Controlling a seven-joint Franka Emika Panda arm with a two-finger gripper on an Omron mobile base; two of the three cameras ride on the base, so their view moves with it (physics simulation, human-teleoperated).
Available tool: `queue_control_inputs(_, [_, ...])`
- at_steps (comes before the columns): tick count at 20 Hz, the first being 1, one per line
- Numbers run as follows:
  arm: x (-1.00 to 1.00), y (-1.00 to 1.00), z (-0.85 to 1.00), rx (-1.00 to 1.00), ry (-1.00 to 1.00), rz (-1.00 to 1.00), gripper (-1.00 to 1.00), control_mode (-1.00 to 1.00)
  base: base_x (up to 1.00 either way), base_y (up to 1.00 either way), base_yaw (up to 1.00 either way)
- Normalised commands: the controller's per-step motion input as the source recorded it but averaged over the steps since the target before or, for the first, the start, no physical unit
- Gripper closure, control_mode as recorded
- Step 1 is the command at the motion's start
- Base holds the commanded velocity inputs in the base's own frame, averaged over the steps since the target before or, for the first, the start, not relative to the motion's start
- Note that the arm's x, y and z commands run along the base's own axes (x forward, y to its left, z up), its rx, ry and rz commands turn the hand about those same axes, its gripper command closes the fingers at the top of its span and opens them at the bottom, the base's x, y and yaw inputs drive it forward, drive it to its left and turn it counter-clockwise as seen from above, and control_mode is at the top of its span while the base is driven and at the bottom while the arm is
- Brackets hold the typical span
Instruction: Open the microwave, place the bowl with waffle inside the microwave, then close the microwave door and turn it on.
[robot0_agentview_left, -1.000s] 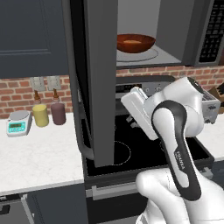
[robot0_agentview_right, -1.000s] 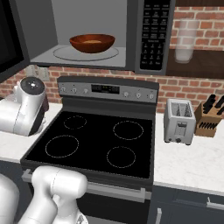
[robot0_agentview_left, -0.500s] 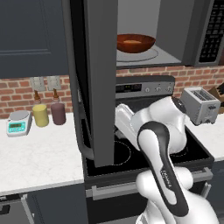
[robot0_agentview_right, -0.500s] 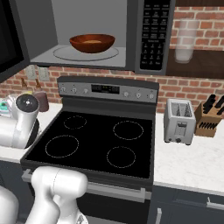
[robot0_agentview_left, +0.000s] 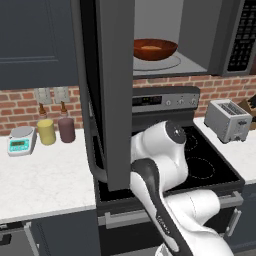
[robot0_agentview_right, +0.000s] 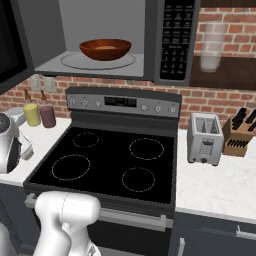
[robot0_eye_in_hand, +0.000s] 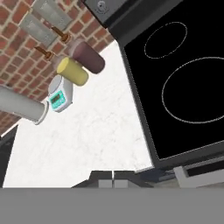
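My gripper (robot0_eye_in_hand: 113, 175) is closed on nothing, fingertips pressed together, hanging low over the white counter (robot0_eye_in_hand: 87, 131) just left of the black stovetop (robot0_agentview_right: 107, 160). The microwave door (robot0_agentview_left: 116, 90) stands wide open right above and beside my arm, its edge close to my elbow. That is my main worry: if I swing up carelessly to reach it I could knock the door from the wrong side, or clip the handle instead of pushing the panel flat, and it would bounce back rather than latch.

On the counter past my hand sit a yellow bottle (robot0_eye_in_hand: 72, 72), a maroon bottle (robot0_eye_in_hand: 89, 57) and a small scale (robot0_eye_in_hand: 59, 97); a wide sweep could topple them.

Farther up, the bowl (robot0_agentview_right: 106, 49) already rests on the turntable inside the microwave (robot0_agentview_right: 172, 40), the waffle (robot0_agentview_right: 105, 48) in it. It sits well inside, so I judge the door will clear it. A toaster (robot0_agentview_right: 204, 138) and knife block (robot0_agentview_right: 240, 132) stand to the right, with brick wall behind.
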Motion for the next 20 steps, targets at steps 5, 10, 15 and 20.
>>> queue_control_inputs(5, [-0.05, 0.37, -0.26, -0.26, -0.40, 0.03, 1.00, -1.00, 0.00, 0.00, 0.00])
queue_control_inputs(10, [-0.02, 0.26, -0.29, -0.25, -0.41, 0.02, 1.00, -1.00, 0.00, 0.00, 0.00])
queue_control_inputs(15, [0.00, 0.15, -0.26, -0.22, -0.41, 0.02, 1.00, -1.00, 0.00, 0.00, 0.00])
queue_control_inputs(20, [-0.06, 0.26, 0.03, -0.22, -0.30, 0.01, 1.00, -1.00, 0.00, 0.00, 0.00])
